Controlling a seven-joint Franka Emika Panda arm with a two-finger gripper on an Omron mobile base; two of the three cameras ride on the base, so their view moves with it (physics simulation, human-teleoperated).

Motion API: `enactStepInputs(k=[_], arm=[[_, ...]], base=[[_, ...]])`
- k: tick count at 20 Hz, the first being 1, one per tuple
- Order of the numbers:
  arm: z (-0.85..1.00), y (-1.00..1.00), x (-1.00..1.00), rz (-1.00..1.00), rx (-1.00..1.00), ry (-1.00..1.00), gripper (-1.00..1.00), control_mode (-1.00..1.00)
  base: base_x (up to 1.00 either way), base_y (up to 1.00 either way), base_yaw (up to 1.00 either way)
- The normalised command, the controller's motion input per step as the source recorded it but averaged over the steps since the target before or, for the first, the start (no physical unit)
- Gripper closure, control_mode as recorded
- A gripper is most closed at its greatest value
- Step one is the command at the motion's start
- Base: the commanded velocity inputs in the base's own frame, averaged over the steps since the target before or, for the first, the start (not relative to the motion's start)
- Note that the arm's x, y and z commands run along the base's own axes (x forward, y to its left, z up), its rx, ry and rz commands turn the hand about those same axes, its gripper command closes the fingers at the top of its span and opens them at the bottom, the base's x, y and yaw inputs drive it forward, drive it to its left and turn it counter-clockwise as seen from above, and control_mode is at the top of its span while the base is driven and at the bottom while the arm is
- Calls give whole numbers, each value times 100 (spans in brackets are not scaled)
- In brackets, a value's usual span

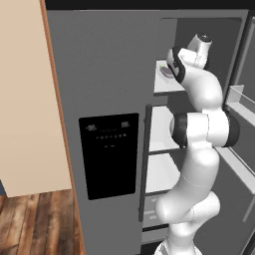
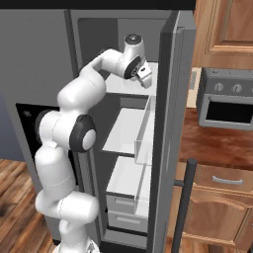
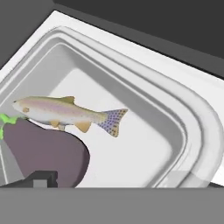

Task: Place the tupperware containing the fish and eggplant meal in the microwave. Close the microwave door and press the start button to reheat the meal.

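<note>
The tupperware (image 3: 192,127) sits on the fridge's upper shelf (image 2: 123,85), far in and well up. The gripper (image 2: 145,79) hovers just over it, fingers spread wide and holding nothing. A clean pick would straddle the rounded, translucent rim and pinch it level, so the speckled fish (image 3: 65,113) and smooth, matte purple eggplant (image 3: 43,153) don't slide.

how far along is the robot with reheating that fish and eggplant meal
Done: the fridge door stands open and the arm reaches the upper shelf. In hand: the open gripper hovers close over the shallow clear-grey tupperware holding a pale fish and purple eggplant. Left: grasping, microwaving, closing, starting.
</note>
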Motion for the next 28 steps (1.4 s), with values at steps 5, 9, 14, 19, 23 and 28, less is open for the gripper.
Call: enactStepInputs(k=[5,9,14,19,23,28], arm=[[-18,0,37,0,0,8,-100,-100],[-29,0,31,0,0,7,100,-100],[-24,5,12,0,0,1,100,-100],[0,0,0,0,0,0,100,-100],[-12,0,-3,-2,0,-7,100,-100],[-24,1,-20,-18,0,-27,100,-100]], base=[[0,0,0],[0,0,0],[0,0,0],[0,0,0],[0,0,0],[0,0,0]])
